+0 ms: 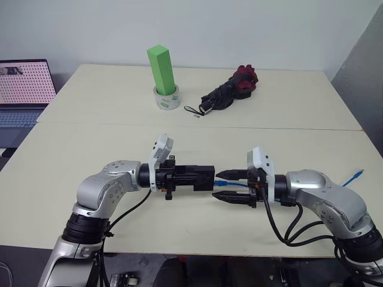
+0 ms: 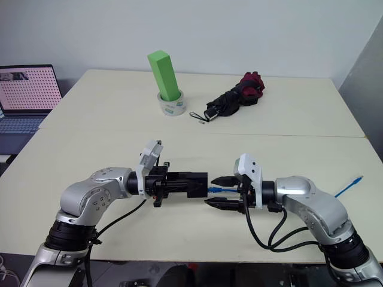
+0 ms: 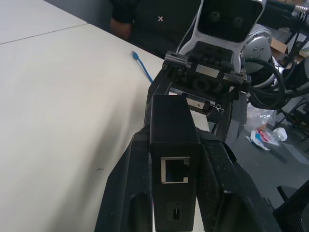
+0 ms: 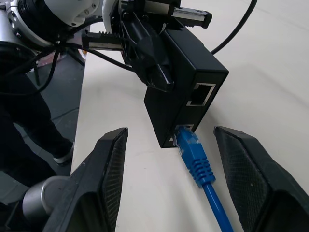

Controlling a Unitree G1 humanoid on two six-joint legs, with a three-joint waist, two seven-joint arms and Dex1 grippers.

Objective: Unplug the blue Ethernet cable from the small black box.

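Blue Ethernet cable (image 4: 195, 154) plugged, small black box (image 4: 181, 82)

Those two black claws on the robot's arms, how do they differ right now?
The left gripper is shut on the small matte-black square box, holding it above the table; the right gripper is open and holds nothing. The thin bright-blue Ethernet cable, plugged into the box, runs between the right gripper's spread fingers, while the left's fingers press the box's sides. Both point roughly level, facing each other.
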